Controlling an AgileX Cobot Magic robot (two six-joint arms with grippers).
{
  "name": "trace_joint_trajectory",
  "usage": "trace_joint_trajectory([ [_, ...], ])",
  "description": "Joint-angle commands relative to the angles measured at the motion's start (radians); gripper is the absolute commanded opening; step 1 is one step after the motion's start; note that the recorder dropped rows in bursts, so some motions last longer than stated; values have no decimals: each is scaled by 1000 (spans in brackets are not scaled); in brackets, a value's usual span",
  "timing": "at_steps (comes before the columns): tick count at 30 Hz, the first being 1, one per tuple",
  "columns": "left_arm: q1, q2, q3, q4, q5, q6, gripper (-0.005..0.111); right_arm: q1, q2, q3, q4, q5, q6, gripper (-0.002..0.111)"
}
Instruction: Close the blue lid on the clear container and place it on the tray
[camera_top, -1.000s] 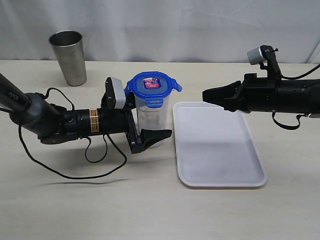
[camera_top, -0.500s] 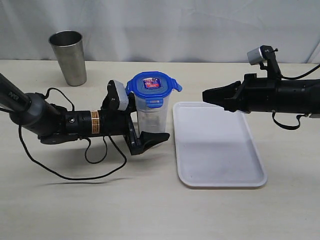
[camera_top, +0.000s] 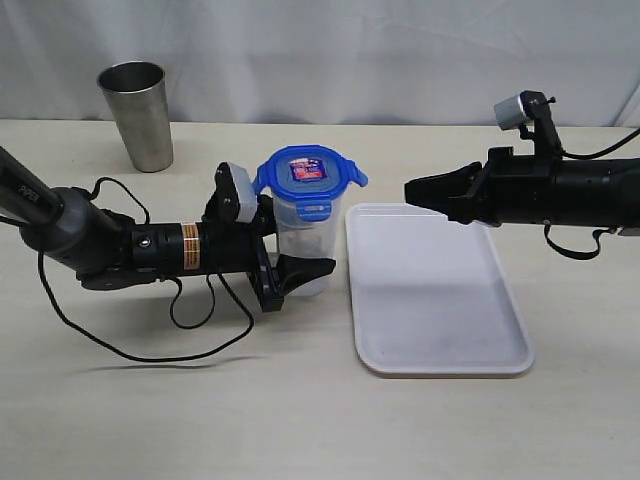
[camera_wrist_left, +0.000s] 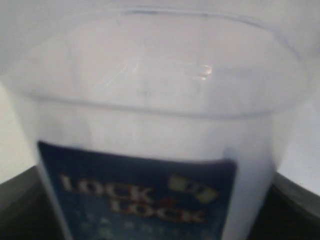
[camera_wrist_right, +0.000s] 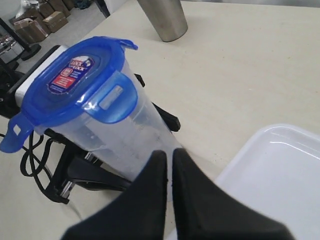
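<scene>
The clear container (camera_top: 303, 243) stands on the table just left of the tray (camera_top: 440, 300), leaning slightly toward it. The blue lid (camera_top: 311, 176) sits on top with one flap folded down and the others sticking out. My left gripper (camera_top: 300, 262) lies low and is shut on the container's lower part, one finger in front and one behind. In the left wrist view the container (camera_wrist_left: 160, 110) and its label (camera_wrist_left: 135, 195) fill the picture. My right gripper (camera_top: 414, 190) hovers shut and empty over the tray's far left corner. From the right wrist view, the lid (camera_wrist_right: 75, 82) lies beyond the shut gripper (camera_wrist_right: 169, 159).
A steel cup (camera_top: 137, 115) stands at the back left, well away from both arms. The left arm's black cable (camera_top: 150, 345) loops on the table in front of it. The white tray (camera_wrist_right: 272, 180) holds nothing.
My left wrist has rolled and its jaws have drawn in on the container. The container and lid have shifted slightly right and lean toward the tray. The right arm has not moved.
</scene>
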Motion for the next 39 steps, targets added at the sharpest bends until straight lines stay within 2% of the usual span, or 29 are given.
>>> trace_joint_trajectory([
  [1, -1, 1, -5, 31, -1, -5, 14, -7, 1, -5, -7, 3, 3, 4],
  [3, -1, 1, -5, 41, 3, -16, 2, -7, 1, -5, -7, 3, 3, 4],
  [4, -1, 1, -5, 41, 7, -32, 0, -7, 1, -5, -7, 3, 3, 4],
  [11, -1, 1, -5, 40, 80, -53, 0, -7, 1, -5, -11, 3, 3, 4],
  [16, -1, 1, -5, 43, 66, -55, 0, -7, 1, -5, -12, 3, 7, 4],
  [19, 37, 1, -4, 89, -58, -55, 0, -7, 1, -5, -16, 3, 6, 4],
  [24, 116, -1, 66, 95, -117, -62, 0, -7, 1, -5, -35, 25, 36, 5],
  [27, 129, -22, 126, 93, -117, -37, 0, -7, -4, -5, -42, 91, 47, 6],
  [29, 131, -69, 185, 93, -117, 22, 0, -7, -41, 18, -44, 61, 60, 6],
  [31, 131, -118, 248, 93, -117, 50, 0, 13, -121, 54, -38, -55, 60, 6],
  [32, 131, -135, 274, 91, -117, 50, 0, 50, -192, 83, -38, -182, 64, 6],
  [35, 131, -141, 301, 88, -117, 65, 0, 148, -308, 125, -41, -392, 140, 6],
  [36, 131, -141, 309, 87, -117, 80, 0, 174, -337, 133, -56, -424, 179, 9],
  [39, 131, -141, 344, 51, -117, 148, 0, 244, -411, 125, -166, -421, 378, 26],
])
